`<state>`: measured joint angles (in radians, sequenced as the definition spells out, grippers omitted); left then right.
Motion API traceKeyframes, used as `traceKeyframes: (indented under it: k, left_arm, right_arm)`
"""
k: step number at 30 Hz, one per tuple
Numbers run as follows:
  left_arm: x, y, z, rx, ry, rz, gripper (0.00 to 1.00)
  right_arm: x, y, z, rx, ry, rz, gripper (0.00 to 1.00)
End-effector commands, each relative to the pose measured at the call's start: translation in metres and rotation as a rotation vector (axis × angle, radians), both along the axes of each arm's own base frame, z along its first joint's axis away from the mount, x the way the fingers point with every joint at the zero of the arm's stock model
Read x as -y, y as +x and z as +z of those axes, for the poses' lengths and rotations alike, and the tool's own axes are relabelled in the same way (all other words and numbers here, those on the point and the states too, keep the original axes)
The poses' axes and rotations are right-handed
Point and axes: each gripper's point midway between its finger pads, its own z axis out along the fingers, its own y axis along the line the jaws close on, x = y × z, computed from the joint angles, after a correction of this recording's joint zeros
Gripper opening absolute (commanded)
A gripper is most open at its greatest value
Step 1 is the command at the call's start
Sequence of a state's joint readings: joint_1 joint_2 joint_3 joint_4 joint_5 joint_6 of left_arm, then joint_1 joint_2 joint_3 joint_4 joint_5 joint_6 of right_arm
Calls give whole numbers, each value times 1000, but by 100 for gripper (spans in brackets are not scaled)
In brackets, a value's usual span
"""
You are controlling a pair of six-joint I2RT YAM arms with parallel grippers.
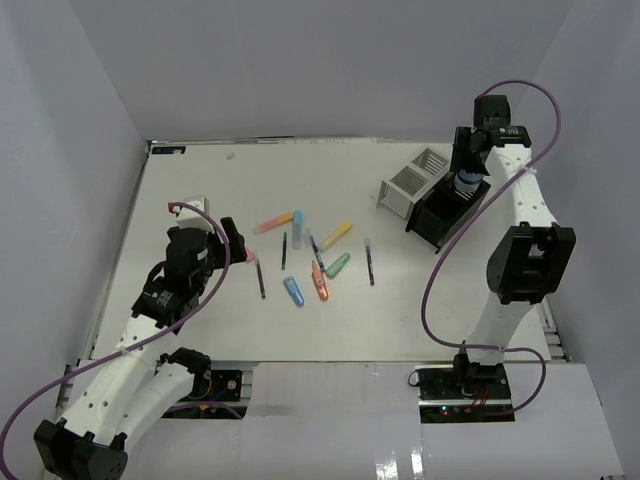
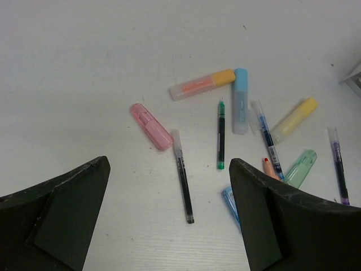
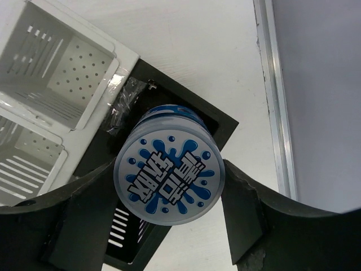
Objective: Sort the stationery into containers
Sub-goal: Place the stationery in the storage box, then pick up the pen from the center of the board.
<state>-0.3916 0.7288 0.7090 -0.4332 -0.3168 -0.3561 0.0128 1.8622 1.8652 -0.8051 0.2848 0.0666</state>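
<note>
Over the black box (image 3: 221, 123): right gripper (image 3: 167, 195) clamped on blue-white roll (image 3: 169, 172).
Lower straight into a free compartment w/o clipping the white box (image 3: 67, 73), then release; left gripper (image 2: 168, 169) jaws wide apart, empty, above loose pens (image 2: 182, 175) & markers (image 2: 150, 126).

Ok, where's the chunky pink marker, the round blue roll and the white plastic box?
chunky pink marker (image 2: 151, 127): left wrist view, middle of its body.
round blue roll (image 3: 169, 180): right wrist view, centre of printed face.
white plastic box (image 3: 84, 70): right wrist view, dotted panel.
</note>
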Motion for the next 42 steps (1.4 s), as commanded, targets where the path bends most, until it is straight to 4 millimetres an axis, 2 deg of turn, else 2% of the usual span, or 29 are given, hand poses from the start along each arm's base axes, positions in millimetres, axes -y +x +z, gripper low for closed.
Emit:
traceKeyframes:
  k: [1, 6, 11, 13, 14, 16, 18, 19, 21, 22, 23, 25, 29, 31, 32, 34, 37, 38, 39, 40, 41, 42]
  left_arm:
    - [1, 1, 0, 8, 1, -11, 98]
    - [1, 2, -1, 2, 3, -11, 98]
    - [1, 2, -3, -4, 5, -9, 98]
    - [1, 2, -3, -4, 5, -9, 98]
    - [1, 2, -4, -8, 6, -9, 98]
    - [1, 3, -4, -8, 6, -9, 98]
    - [2, 3, -6, -12, 7, -10, 98]
    - [2, 3, -6, -12, 8, -9, 98]
    - [1, 3, -6, -12, 10, -6, 98]
    - [2, 3, -6, -13, 10, -9, 98]
    - [1, 3, -6, -15, 10, -7, 98]
    - [2, 3, -8, -18, 10, -10, 98]
    - [3, 3, -7, -17, 8, -13, 98]
    - [2, 3, -7, -16, 7, -11, 98]
    - [2, 3, -7, -17, 9, -13, 98]
    - [2, 3, -7, -17, 7, -13, 98]
    - [4, 3, -7, -19, 7, -21, 98]
    - [5, 3, -8, -20, 6, -23, 98]
    - [5, 3, -8, -22, 5, -24, 98]
    - [5, 3, -8, -23, 5, -26, 98]
    - [5, 3, -9, -25, 5, -29, 98]
    - [5, 3, -9, -27, 4, -28, 98]
  right_arm:
    - [13, 10, -9, 20, -2, -6, 22]
    - [12, 10, -27, 5, 18, 7, 22]
    - [8, 11, -34, 19, 31, 29, 23]
    - [6, 11, -37, 22, 35, 43, 27]
    - [5, 11, -39, 19, 39, 51, 34]
    - [5, 9, -43, 11, 38, 52, 41]
    - [5, 9, -43, 11, 37, 53, 59]
    - [5, 8, -44, 9, 37, 53, 74]
    - [5, 8, -40, 18, 35, 52, 86]
    - [6, 8, -38, 21, 33, 50, 96]
    - [6, 8, -35, 29, 32, 49, 100]
    - [6, 6, -25, 48, 27, 51, 90]
    - [5, 0, -4, 91, 31, 54, 90]
    - [1, -8, 13, 129, 44, 67, 90]
    - [-6, -13, 29, 168, 59, 85, 90]
    - [-13, -24, 34, 181, 70, 101, 90]
    - [-44, -47, 48, 228, 94, 172, 91]
    - [-61, -59, 60, 262, 120, 212, 91]
    - [-70, -67, 49, 254, 134, 234, 91]
    - [-80, -74, 47, 257, 142, 258, 92]
    - [-98, -89, 41, 264, 153, 298, 92]
    - [-107, -94, 50, 287, 161, 319, 93]
